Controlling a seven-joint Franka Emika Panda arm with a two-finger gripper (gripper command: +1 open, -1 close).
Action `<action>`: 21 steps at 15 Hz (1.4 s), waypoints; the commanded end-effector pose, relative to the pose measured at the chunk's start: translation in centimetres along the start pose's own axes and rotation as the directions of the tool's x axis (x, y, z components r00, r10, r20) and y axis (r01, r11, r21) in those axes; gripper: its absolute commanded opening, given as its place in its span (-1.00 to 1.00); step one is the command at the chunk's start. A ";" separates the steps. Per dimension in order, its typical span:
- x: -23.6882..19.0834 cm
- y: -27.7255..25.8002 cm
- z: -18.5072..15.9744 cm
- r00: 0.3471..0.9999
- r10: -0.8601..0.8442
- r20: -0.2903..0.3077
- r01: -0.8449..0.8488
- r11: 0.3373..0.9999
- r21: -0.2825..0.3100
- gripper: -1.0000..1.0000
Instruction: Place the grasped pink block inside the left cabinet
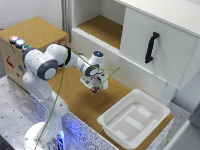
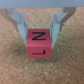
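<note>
The pink block is a small pinkish-red cube with black letters on its faces. In the wrist view it sits between my two fingers, over the cork surface. My gripper is shut on it; in the exterior view the pink block is only a small reddish spot at the fingertips, just above the cork counter. The left cabinet, an open white-walled compartment with a cork-brown floor and a low white front wall, lies behind and above the gripper, apart from it.
A white door with a black handle closes the section at the exterior view's right. A shallow white plastic tray sits on the counter's near right. A cork-topped wooden box with buttons stands at the left.
</note>
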State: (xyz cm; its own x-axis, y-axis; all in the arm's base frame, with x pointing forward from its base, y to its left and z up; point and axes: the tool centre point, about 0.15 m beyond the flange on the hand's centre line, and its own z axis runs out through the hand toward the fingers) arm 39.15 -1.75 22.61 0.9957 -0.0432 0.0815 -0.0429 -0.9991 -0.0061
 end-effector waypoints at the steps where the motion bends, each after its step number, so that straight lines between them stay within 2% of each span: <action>1: 3.1 -4.9 -5.7 0.993 -0.114 0.029 0.116 0.988 -0.101 -1.00; 2: 3.8 -5.5 -6.5 0.991 -0.129 0.018 0.130 0.985 -0.110 -1.00; 6: 9.8 -10.0 -11.8 0.975 -0.220 -0.016 0.210 0.951 -0.226 -1.00; 8: 12.6 -12.0 -14.1 0.967 -0.251 -0.047 0.229 0.933 -0.277 -1.00; 11: 16.7 -14.6 -18.0 0.949 -0.290 -0.127 0.234 0.913 -0.333 -1.00; 13: 19.3 -15.7 -21.3 0.940 -0.287 -0.182 0.214 0.915 -0.341 -1.00; 16: 21.9 -16.6 -24.4 0.933 -0.282 -0.226 0.198 0.922 -0.332 -1.00; 18: 22.7 -16.9 -25.0 0.932 -0.270 -0.240 0.191 0.932 -0.306 -1.00; 21: 24.1 -16.2 -25.4 0.937 -0.193 -0.292 0.126 0.964 -0.235 -1.00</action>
State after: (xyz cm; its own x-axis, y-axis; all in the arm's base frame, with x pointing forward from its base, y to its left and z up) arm 57.29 12.65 47.79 0.8703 0.2500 0.4243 0.1563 -0.9572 0.2436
